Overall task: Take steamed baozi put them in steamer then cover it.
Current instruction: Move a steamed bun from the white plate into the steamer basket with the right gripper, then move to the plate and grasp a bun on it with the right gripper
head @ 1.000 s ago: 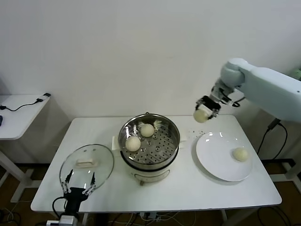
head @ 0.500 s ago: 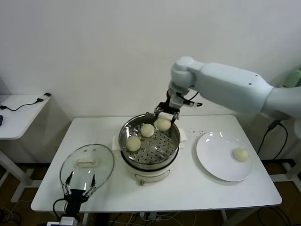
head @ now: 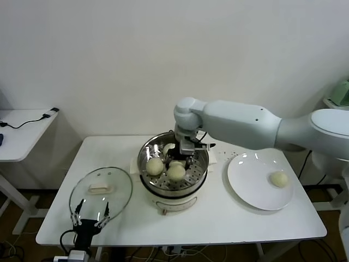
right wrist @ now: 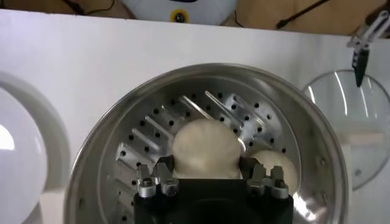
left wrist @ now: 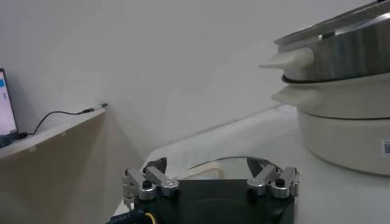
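While the right gripper dips into the steamer, its jaws clasp a baozi beside two others, one left on the plate. Left gripper idles by the cover, jaws spread. From the right wrist, that bun is held just above the tray, ready for release.
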`<action>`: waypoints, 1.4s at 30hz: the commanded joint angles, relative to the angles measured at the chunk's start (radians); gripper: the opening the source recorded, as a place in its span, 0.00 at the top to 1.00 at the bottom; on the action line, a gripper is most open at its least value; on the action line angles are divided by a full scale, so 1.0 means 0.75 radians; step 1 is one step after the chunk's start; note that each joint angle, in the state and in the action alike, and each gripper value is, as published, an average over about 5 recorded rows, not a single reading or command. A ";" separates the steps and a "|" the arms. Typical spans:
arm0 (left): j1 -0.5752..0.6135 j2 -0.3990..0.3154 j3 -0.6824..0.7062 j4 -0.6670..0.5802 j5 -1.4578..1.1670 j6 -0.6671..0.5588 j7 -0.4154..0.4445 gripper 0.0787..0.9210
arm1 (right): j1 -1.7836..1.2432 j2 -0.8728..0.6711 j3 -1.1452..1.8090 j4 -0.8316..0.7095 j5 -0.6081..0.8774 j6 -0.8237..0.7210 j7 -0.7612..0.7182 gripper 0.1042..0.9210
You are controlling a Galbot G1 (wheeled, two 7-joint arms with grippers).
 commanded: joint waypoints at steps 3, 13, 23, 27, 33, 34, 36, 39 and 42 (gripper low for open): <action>-0.003 0.002 0.001 0.013 -0.003 -0.004 -0.001 0.12 | -0.068 0.038 -0.005 0.003 -0.054 0.024 0.010 0.29; -0.001 0.003 0.001 0.017 -0.007 -0.007 -0.014 0.12 | -0.064 0.021 0.036 0.005 -0.090 0.048 0.031 0.14; -0.003 0.016 -0.001 0.005 -0.016 -0.008 -0.013 0.12 | 0.139 -0.189 0.071 0.051 0.021 0.038 0.011 0.12; 0.000 0.023 -0.002 -0.002 -0.019 -0.009 -0.013 0.12 | 0.246 -0.344 0.019 0.029 0.164 -0.072 0.025 0.12; 0.006 0.031 -0.002 -0.018 -0.024 -0.010 -0.013 0.12 | 0.343 -0.604 -0.133 0.009 0.438 -0.503 0.094 0.12; 0.006 0.032 -0.002 -0.019 -0.024 -0.010 -0.013 0.12 | 0.340 -0.640 -0.138 0.005 0.472 -0.565 0.091 0.12; 0.006 0.033 -0.001 -0.022 -0.023 -0.009 -0.012 0.12 | 0.319 -0.717 -0.138 -0.013 0.533 -0.695 0.086 0.12; 0.003 0.038 -0.001 -0.024 -0.020 -0.008 -0.011 0.12 | 0.252 -0.821 -0.098 -0.037 0.567 -0.842 0.074 0.12; 0.001 0.042 -0.004 -0.026 -0.018 -0.006 -0.011 0.12 | 0.153 -0.910 -0.040 -0.040 0.547 -0.955 0.070 0.12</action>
